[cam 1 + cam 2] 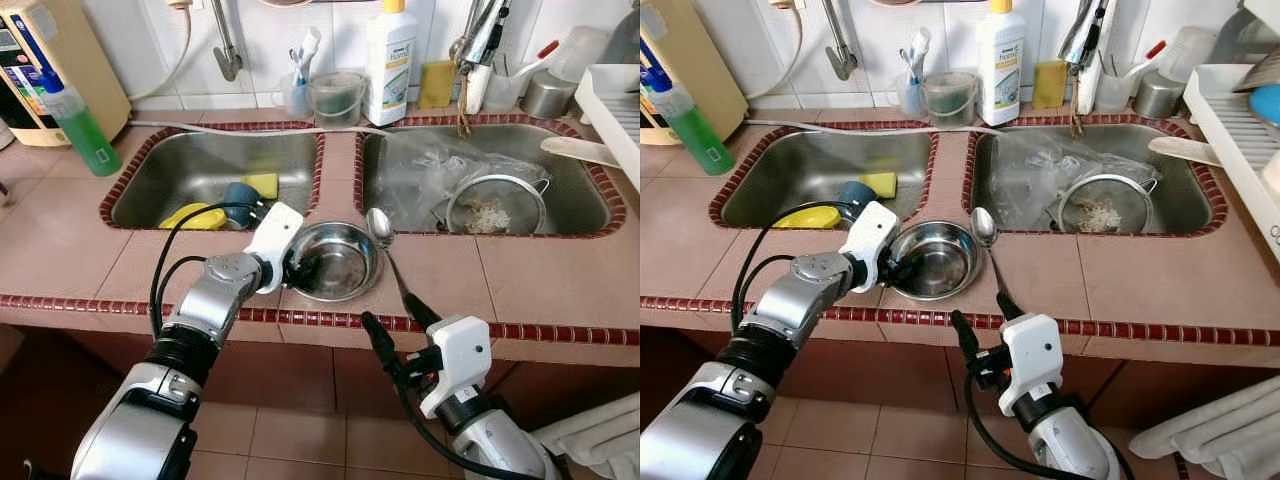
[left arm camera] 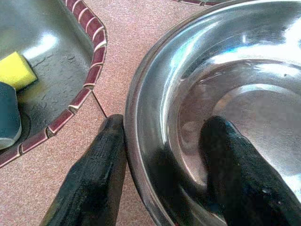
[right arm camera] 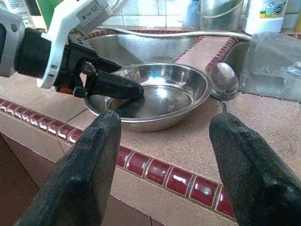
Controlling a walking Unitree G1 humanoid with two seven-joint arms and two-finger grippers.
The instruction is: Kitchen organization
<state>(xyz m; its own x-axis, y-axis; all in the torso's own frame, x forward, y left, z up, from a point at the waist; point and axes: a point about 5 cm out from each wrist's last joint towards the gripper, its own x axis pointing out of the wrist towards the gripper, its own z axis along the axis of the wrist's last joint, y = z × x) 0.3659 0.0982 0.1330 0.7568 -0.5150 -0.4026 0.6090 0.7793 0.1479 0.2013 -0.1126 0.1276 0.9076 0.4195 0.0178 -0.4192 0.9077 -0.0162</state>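
A steel bowl sits on the tiled counter strip between the two sinks, near the front edge. My left gripper is open at the bowl's left rim, one finger outside against the rim and the other finger inside on the bowl's wall. A metal spoon lies just right of the bowl, its handle pointing toward the counter's front edge. My right gripper hangs open just above that edge, near the spoon's handle end, holding nothing.
The left sink holds a yellow sponge, a blue object and a yellow glove. In the right sink lie a strainer and a clear plastic bag. A green bottle stands far left, a white bottle at the back, a dish rack at right.
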